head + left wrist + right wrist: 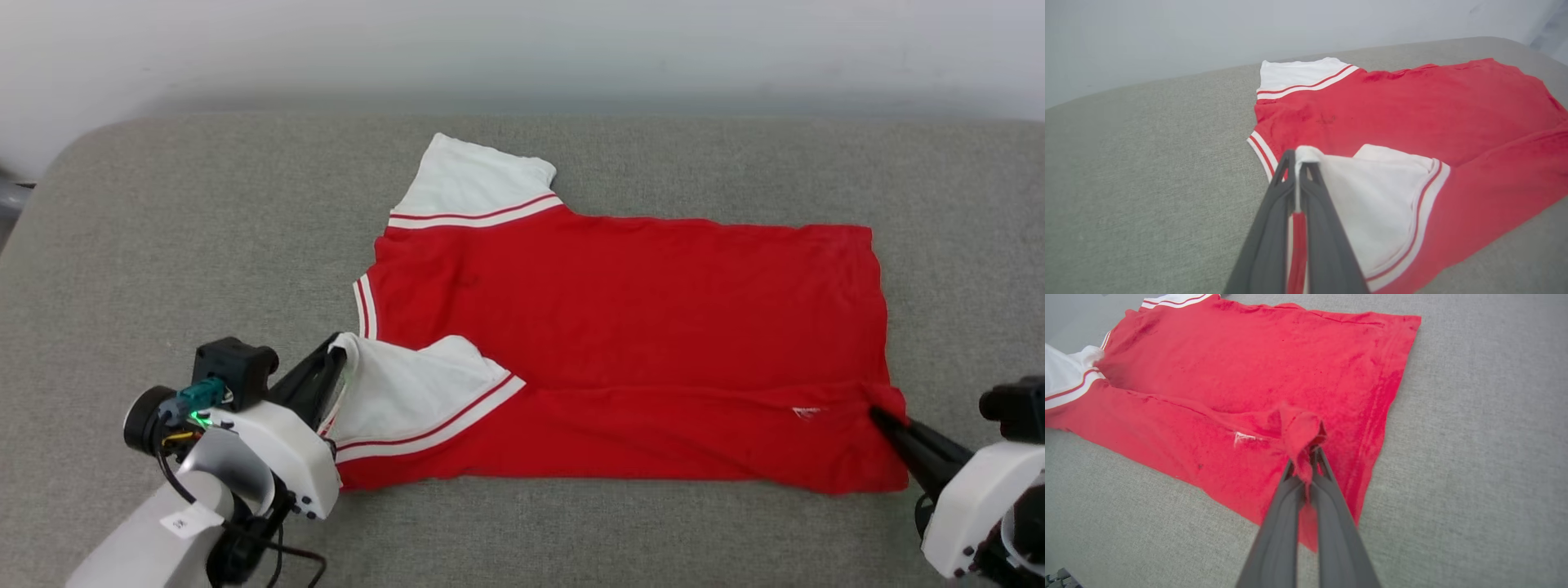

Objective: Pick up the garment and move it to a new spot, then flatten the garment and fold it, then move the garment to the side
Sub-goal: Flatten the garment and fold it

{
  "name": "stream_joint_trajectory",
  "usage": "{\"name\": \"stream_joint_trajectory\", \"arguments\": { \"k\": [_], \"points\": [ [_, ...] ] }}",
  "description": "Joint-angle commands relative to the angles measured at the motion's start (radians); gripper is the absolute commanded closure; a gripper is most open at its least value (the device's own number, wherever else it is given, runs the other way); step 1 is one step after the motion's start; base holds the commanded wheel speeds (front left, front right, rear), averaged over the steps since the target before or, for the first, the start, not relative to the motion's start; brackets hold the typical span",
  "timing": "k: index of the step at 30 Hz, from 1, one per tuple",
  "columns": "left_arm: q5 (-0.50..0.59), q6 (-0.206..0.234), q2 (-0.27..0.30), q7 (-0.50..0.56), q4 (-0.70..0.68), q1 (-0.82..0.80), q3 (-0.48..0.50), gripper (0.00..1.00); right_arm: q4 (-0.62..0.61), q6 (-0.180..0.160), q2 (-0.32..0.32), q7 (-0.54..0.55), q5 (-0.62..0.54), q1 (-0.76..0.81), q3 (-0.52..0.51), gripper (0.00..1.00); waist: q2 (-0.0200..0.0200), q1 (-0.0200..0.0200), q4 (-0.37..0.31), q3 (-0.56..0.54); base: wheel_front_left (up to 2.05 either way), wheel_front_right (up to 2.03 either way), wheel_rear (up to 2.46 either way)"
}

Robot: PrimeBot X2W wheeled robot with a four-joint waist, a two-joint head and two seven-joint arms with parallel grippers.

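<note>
Garment [620,310] lay spread across the middle of the grey fabric worktop [163,245], neck end at the worktop's left, hem at its right. Bright red body, mostly flat with light wrinkles. At the left end the far white sleeve [473,175] stuck out toward the worktop's back edge, with red-and-white striped trim at its seam. Striped collar trim [364,306] showed at the left edge. The near white sleeve [408,392] was turned in over the red body, also with striped trim. A long crease ran from that sleeve rightward to the hem corner, and the strip along the worktop's front side looked doubled over. The small white logo [807,412] sat on that strip near the hem.

Left arm came in from the worktop's front left, white wrist housing low, dark fingers angled up and rightward. Left pincer [339,351] was closed on the near sleeve's cuff edge. In the left wrist view the white cloth ran down between the two fingers, with the sleeve corner raised a little.

Right arm came in from the worktop's front right, fingers pointing left. Right pincer [878,415] was clamped on the near hem corner. In the right wrist view red cloth bunched over the fingertips [1319,459], lifted off the worktop.
</note>
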Motion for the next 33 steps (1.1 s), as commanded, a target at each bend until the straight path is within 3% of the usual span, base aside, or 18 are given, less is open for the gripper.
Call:
{"name": "stream_joint_trajectory", "arguments": {
  "k": [1, 10, 24, 25, 26, 27, 28, 33],
  "points": [
    [0.006, -0.008, -0.005, -0.003, 0.017, -0.024, 0.001, 1.0, 0.01, -0.001, -0.002, 0.006, 0.001, -0.027, 0.005, 1.0, 0.0, -0.0002, -0.013, 0.027, 0.0, 0.0, 0.0],
    [0.017, -0.081, -0.065, -0.018, 0.224, -0.143, -0.029, 1.0, 0.141, -0.001, -0.005, 0.027, 0.008, -0.182, 0.068, 1.0, 0.0, -0.0002, -0.015, 0.103, 0.0, 0.0, 0.0],
    [0.002, -0.148, -0.154, -0.072, 0.504, -0.194, -0.091, 1.0, 0.291, -0.001, 0.007, -0.018, 0.043, -0.239, 0.18, 1.0, 0.0, -0.0002, -0.015, 0.091, 0.0, 0.0, 0.0],
    [0.002, -0.151, -0.156, -0.079, 0.516, -0.198, -0.091, 0.88, 0.294, -0.001, 0.005, -0.024, 0.045, -0.238, 0.183, 1.0, 0.0, -0.0002, -0.013, 0.083, 0.0, 0.0, 0.0],
    [0.0, -0.153, -0.156, -0.085, 0.525, -0.204, -0.09, 0.29, 0.294, -0.001, 0.002, -0.032, 0.047, -0.238, 0.186, 0.71, 0.0, -0.0002, -0.012, 0.075, 0.0, 0.0, 0.0],
    [0.002, -0.154, -0.154, -0.094, 0.529, -0.214, -0.087, 0.0, 0.294, -0.001, -0.002, -0.042, 0.049, -0.236, 0.184, 0.15, 0.0, -0.0002, -0.009, 0.065, 0.0, 0.0, 0.0],
    [0.002, -0.153, -0.152, -0.101, 0.529, -0.224, -0.085, 0.0, 0.292, -0.001, -0.005, -0.053, 0.05, -0.232, 0.18, 0.0, 0.0, -0.0002, -0.005, 0.055, 0.0, 0.0, 0.0],
    [-0.005, -0.158, -0.121, -0.091, 0.497, -0.257, -0.085, 0.0, 0.265, -0.001, -0.014, -0.092, 0.049, -0.208, 0.163, 0.0, 0.0, -0.0002, 0.01, 0.009, 0.0, 0.0, 0.0]
  ]
}}
